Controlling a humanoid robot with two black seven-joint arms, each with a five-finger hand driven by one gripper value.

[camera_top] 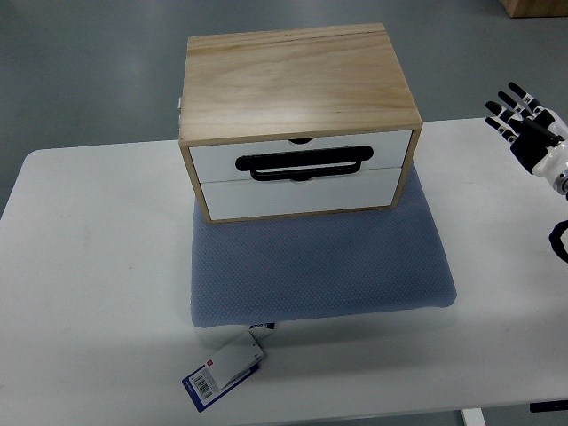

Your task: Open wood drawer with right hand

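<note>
- The wood box (300, 120) sits on the far part of a blue pad (319, 266) on the white table (89, 293).
- Both white drawers (302, 177) are closed, flush with the box front.
- A black handle (303, 166) lies across the upper drawer.
- The right hand (528, 129) hovers well right of the box, fingers spread, holding nothing.
- A tag (222, 371) lies at the pad's near edge.
</note>
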